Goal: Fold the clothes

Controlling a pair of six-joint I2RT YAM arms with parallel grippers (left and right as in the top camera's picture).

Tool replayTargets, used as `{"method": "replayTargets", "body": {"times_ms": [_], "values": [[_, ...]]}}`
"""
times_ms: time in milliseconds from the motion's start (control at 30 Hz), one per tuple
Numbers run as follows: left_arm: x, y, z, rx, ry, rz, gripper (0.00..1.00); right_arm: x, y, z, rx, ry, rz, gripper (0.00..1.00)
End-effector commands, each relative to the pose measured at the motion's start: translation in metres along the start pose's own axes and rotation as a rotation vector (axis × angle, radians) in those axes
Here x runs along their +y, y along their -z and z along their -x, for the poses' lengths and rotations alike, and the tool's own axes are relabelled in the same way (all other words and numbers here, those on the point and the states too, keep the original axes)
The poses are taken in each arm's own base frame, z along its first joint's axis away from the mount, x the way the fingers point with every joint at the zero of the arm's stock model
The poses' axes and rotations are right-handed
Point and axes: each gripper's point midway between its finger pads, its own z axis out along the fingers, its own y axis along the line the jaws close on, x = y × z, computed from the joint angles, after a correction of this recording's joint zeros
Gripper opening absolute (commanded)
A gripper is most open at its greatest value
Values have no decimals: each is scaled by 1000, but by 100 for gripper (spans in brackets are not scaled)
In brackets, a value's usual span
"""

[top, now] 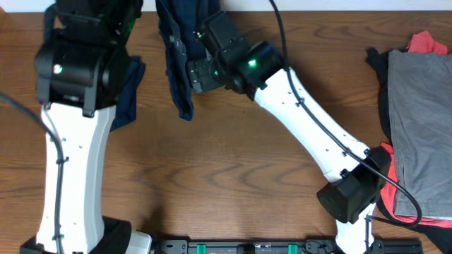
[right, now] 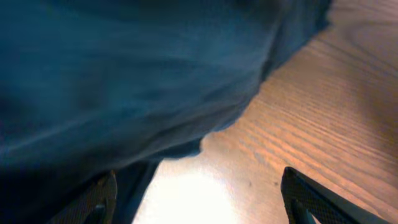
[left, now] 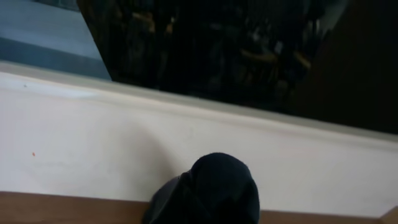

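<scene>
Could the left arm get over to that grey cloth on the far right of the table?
Probably not. The grey cloth lies at the far right edge of the table, while the left arm stands far left, and the right arm stretches diagonally across between them.

Right gripper (right: 200, 198) reaches forward well above the table, its jaws wide apart.

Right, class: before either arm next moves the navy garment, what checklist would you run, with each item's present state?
1. Right tool open: ok, fingers wide apart.
2. Navy garment flat: not ok, bunched into a strip.
3. Left tool grip: cannot tell, only a dark lump shows.
4. Table has bare wood nearby: ok.
5. Grey piece apart from garment: ok, at the right edge.
</scene>
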Motion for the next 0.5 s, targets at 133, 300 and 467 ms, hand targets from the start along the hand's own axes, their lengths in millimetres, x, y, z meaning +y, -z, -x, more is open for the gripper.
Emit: {"method": "replayTargets", "body": {"times_ms": [133,300,467], "values": [[-3,35,35,-99,52,-11,6,14,-9,7,-81,-128,0,82],[-3,35,33,-93,51,-9,6,33,-10,7,-94,-126,54,82],[-1,34,32,-91,50,-3,6,54,3,4,-74,-68,147,82]]}}
